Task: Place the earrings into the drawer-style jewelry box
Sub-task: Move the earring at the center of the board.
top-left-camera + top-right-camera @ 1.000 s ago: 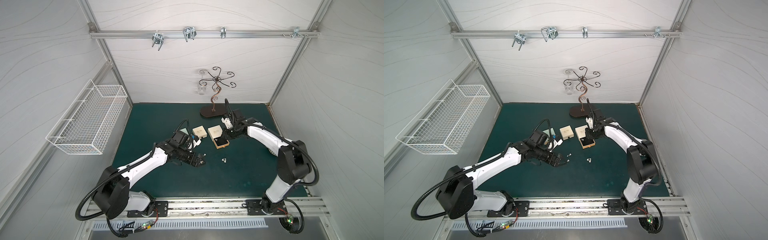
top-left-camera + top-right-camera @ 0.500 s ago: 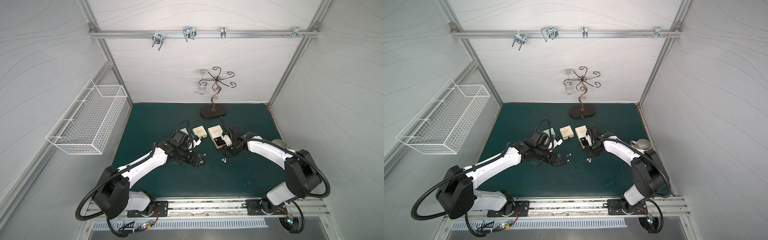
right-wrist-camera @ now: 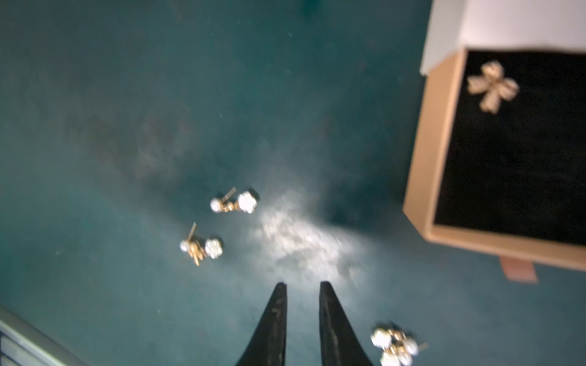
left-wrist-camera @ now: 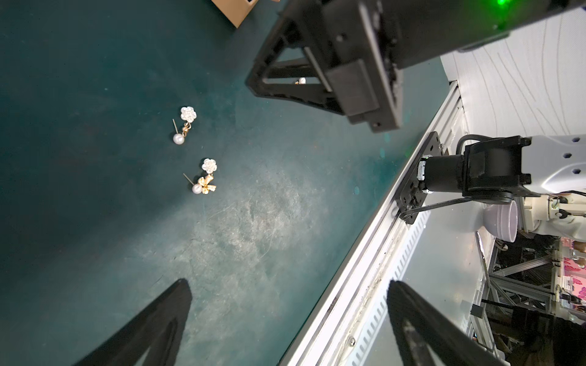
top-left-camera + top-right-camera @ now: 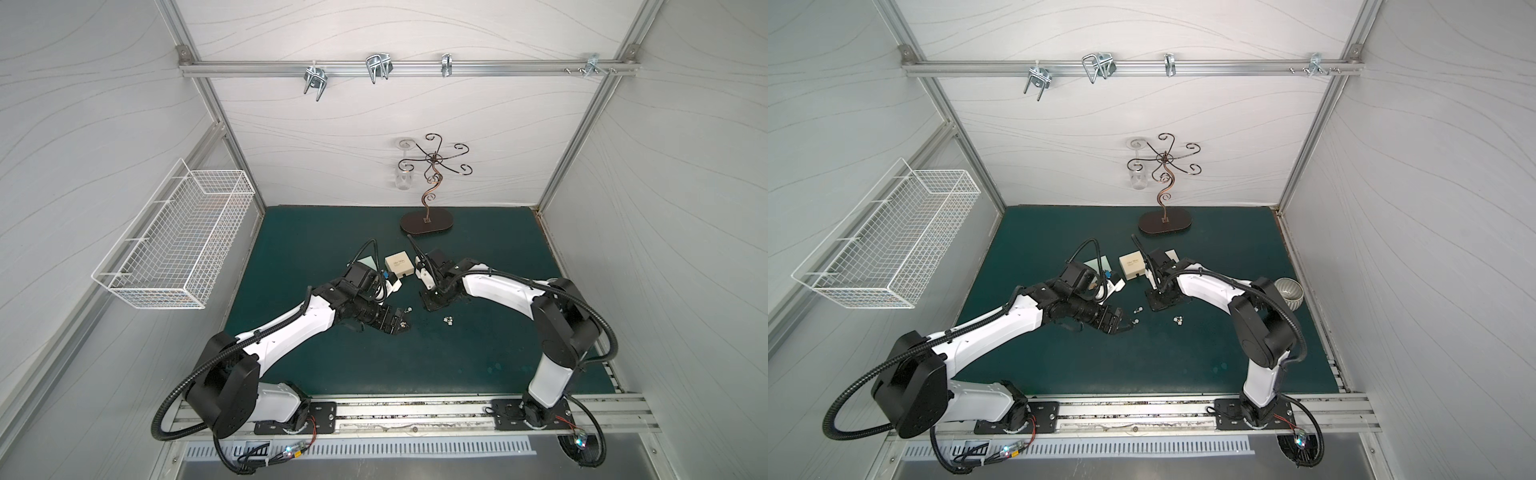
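Hovers low over green mat (image 3: 126, 95): left gripper (image 4: 288, 285) spread wide, right gripper (image 3: 302, 285) barely parted, empty. Counts two pearl-flower earrings (image 3: 234, 201), one blurred cluster (image 3: 393, 345), one gold bow (image 3: 493, 87) in tan cardboard drawer (image 3: 425, 190).

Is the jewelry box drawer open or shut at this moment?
Open: the tan drawer is slid out of its white sleeve, black lining exposed, with one gold bow-shaped earring lying inside.

A scrolled metal stand (image 5: 428, 220) stood on the green mat (image 5: 457, 365), well beyond the right pincer (image 5: 433, 300), with a clear glass (image 5: 402, 183) hanging from one arm. A closed cream box (image 5: 399, 266) lay near the left pincer (image 5: 401, 327), beyond it. A white wire basket (image 5: 174, 249) hung well to that pincer's left. In a top view, a ribbed grey bowl (image 5: 1289, 293) sat well to the right pincer's right.
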